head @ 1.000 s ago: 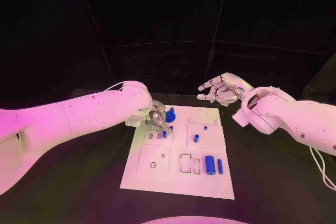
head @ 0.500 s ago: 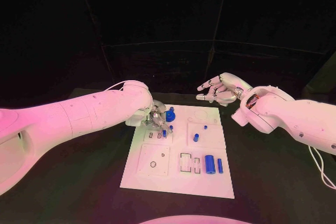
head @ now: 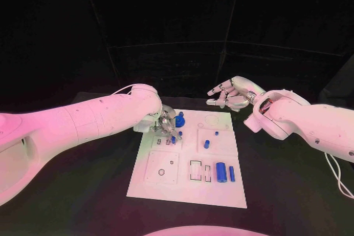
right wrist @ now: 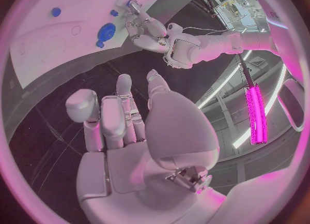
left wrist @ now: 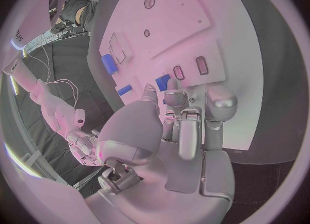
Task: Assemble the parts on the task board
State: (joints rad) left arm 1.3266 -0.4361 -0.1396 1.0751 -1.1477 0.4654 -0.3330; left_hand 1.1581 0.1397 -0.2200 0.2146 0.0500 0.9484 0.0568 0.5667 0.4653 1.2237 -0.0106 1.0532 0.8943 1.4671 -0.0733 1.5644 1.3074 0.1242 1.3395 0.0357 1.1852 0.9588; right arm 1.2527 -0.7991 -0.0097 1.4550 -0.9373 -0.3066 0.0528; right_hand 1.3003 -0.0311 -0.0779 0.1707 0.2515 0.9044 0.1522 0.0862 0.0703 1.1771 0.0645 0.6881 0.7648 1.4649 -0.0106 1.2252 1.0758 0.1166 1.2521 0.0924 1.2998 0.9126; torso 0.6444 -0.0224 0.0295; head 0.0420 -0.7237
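Since the frame 1 s back, the left hand (head: 166,124) is sitting slightly nearer the camera over the far-left corner of the task board (head: 170,187), and the small blue part (head: 173,139) at its fingertips is lying a touch lower over the slots; the right hand (head: 230,95) is hovering almost where it was, at about 1 o'clock off the board's far edge.

The left hand's fingers are curling down towards the small blue part; in the left wrist view the part (left wrist: 163,82) is sitting just at the fingertips (left wrist: 173,100), but I cannot tell whether they are pinching it or only touching it. The right hand is holding nothing, its fingers loosely bent and apart.

The board is lying flat, a smooth matte white rectangular plate with raised square panels, oval slots and round holes. A blue knob-shaped part (head: 178,123) is standing at about 11 o'clock on it, a short blue peg (head: 206,144) near the middle, and a thick blue cylinder (head: 220,172) beside a thinner blue bar (head: 231,174) at about 5 o'clock. No writing is legible.
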